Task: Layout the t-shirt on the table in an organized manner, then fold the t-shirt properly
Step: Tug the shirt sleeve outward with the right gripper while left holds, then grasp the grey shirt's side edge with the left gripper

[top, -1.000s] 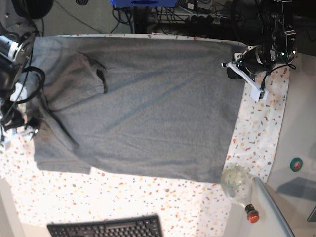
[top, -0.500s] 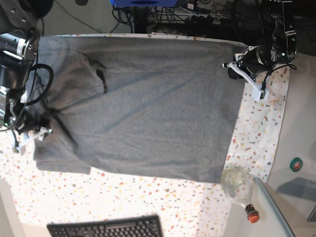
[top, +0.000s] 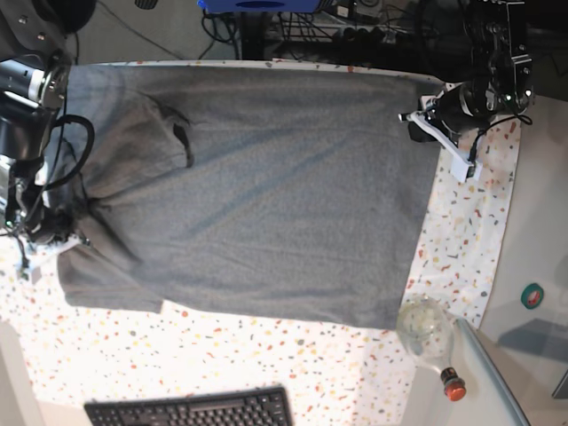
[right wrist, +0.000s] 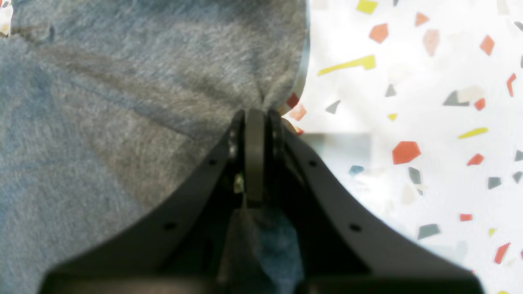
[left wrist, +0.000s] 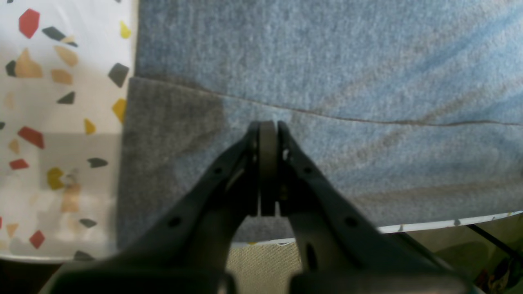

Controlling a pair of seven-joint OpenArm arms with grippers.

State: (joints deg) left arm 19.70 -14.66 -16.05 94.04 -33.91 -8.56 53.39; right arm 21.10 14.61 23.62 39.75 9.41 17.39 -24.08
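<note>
Starting left wrist view: left gripper [left wrist: 267, 126] jaws fully closed, tips over folded-over side of t-shirt [left wrist: 327, 73] at table [left wrist: 61, 81] edge; you can't tell if cloth is pinched.

Right wrist view: right gripper [right wrist: 255, 114] jaws closed, pinching puckered shirt edge, radiating creases.

Base view: t-shirt partly folded across table, sleeve end left, hem right, gripper at each end. Soft light knit, drapes, stretches; you take edges and seams, pull gently.
</note>
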